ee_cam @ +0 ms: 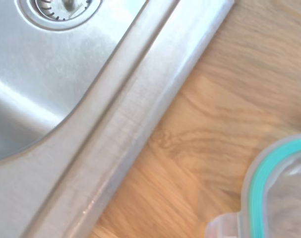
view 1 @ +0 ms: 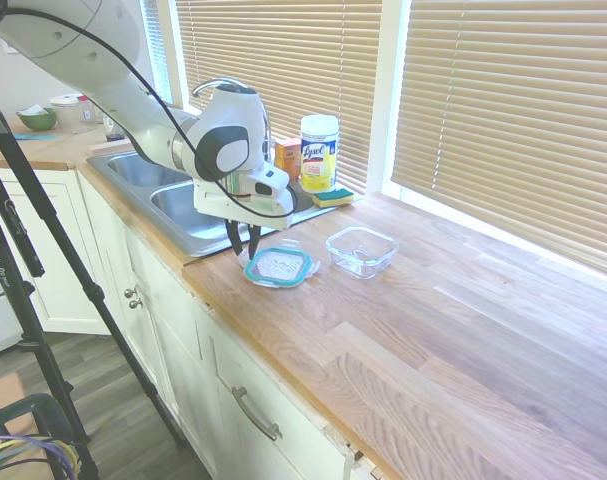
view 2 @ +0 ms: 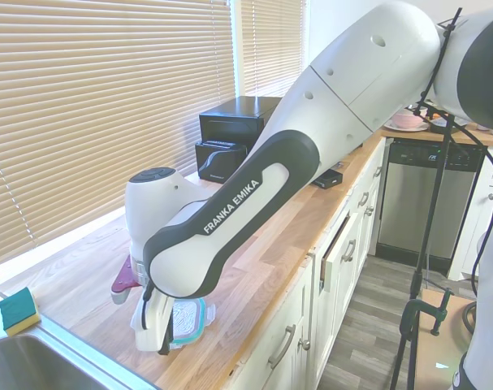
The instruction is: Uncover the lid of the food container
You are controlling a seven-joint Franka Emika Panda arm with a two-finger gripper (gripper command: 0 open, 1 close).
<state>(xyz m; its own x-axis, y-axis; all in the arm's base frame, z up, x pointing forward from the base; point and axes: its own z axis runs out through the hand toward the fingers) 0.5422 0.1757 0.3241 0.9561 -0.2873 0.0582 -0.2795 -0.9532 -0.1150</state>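
The lid (view 1: 279, 266), teal-rimmed with a clear centre, lies low over the wooden counter beside the sink's rim. My gripper (view 1: 242, 252) points down at its sink-side edge, and the dark fingers (view 1: 232, 238) look closed on that edge. The food container (view 1: 361, 250), a clear glass dish, stands uncovered a hand's width from the lid, toward the window. In the second exterior view the lid (view 2: 189, 315) shows under my gripper (view 2: 162, 341), and the arm hides the container. The wrist view shows the lid's teal rim (ee_cam: 269, 173) and a tab over the wood.
The steel sink (view 1: 173, 205) lies just behind my gripper. A yellow wipes canister (view 1: 319, 152), an orange box (view 1: 288, 158) and a sponge (view 1: 333, 197) stand by the window. A black appliance (view 2: 230, 134) sits further along the counter. The counter's front edge (view 1: 223, 300) is close.
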